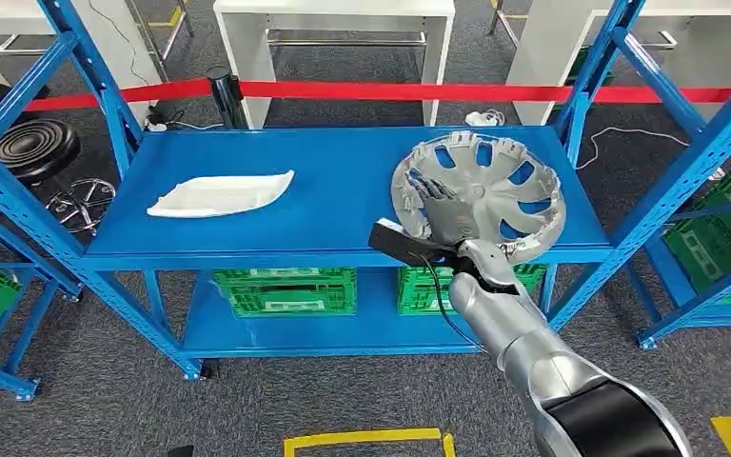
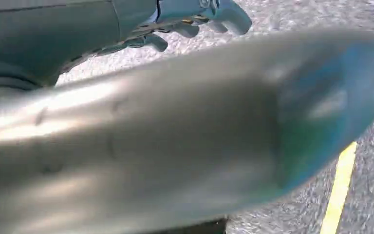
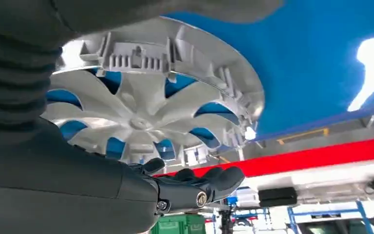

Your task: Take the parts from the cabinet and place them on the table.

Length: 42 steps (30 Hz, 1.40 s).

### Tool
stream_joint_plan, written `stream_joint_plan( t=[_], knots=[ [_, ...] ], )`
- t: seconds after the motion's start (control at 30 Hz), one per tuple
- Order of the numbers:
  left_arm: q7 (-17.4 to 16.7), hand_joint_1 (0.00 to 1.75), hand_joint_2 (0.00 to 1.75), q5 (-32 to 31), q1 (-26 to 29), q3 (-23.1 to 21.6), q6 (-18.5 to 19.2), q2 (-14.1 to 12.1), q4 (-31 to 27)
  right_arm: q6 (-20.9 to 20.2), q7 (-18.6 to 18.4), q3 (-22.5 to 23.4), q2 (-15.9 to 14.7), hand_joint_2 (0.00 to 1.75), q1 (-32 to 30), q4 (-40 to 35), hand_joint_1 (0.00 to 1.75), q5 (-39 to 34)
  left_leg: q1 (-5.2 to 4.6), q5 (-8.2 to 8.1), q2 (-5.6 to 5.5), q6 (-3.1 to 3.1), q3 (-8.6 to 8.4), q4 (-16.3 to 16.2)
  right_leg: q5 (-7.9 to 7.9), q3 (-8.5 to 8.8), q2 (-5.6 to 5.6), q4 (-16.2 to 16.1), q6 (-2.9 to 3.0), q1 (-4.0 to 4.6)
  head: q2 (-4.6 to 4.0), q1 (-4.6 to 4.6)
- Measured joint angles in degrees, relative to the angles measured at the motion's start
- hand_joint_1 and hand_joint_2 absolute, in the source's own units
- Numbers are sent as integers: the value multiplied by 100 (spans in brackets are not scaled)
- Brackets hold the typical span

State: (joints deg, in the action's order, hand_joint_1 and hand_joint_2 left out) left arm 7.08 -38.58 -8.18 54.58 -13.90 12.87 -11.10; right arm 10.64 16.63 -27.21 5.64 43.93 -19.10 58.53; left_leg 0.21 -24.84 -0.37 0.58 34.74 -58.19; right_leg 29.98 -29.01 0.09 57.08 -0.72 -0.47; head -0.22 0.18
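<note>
While the white curved plastic panel [image 1: 219, 194] is lying flat on the blue metal shelf [image 1: 343, 162], the right hand [image 1: 435, 211] is open over the silver spoked plastic wheel cover [image 1: 481, 195]. The left hand [image 2: 195, 19] is hanging with fingers loosely apart, holding nothing.

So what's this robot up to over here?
It is collecting car parts from a blue shelf. Its right hand is open over a silver wheel cover on the shelf. A white part lies on the shelf, untouched. Its left hand hangs over the floor, holding nothing.
</note>
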Motion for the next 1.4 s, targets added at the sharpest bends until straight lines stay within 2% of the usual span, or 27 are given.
stream_joint_plan(
  t=[0.17,0.33,0.53,0.97,1.07,1.27,1.4],
  knots=[
    [-15,0,0,-116,2,76,-2,0,0,-2,-50,0,0,0,3,4,0,68,0,0,0,0,0,1,0,1,-1,0,0,0,0,0],
    [-70,0,0,-164,3,116,-44,-2,0,-231,0,0,0,0,34,7,0,-2,0,0,-2,0,0,1,0,2,-2,0,1,0,0,0],
    [-2,0,0,-181,2,116,-7,-2,0,-536,-273,7,2,0,234,50,0,50,0,0,0,0,-1,1,0,1,0,0,1,0,0,0],
    [26,0,0,-186,2,116,2,-2,0,-551,-273,9,2,0,335,129,0,52,0,0,0,0,-1,1,0,1,0,0,1,0,2,0],
    [37,0,0,-186,3,116,2,-2,0,-566,-426,9,-7,0,342,155,0,127,0,0,0,0,-1,1,0,-2,0,0,1,0,0,0],
    [-68,0,0,-251,77,116,-48,-4,0,-581,-579,44,-214,0,277,236,0,155,0,-1,-1,-1,-1,0,0,-3,-1,-5,1,-2,0,0],
    [-22,0,0,-262,118,116,-39,-7,0,-533,-603,133,-389,0,110,280,0,144,-1,-2,-1,-2,0,0,0,1,-1,-9,0,-2,2,0]
  ],
)
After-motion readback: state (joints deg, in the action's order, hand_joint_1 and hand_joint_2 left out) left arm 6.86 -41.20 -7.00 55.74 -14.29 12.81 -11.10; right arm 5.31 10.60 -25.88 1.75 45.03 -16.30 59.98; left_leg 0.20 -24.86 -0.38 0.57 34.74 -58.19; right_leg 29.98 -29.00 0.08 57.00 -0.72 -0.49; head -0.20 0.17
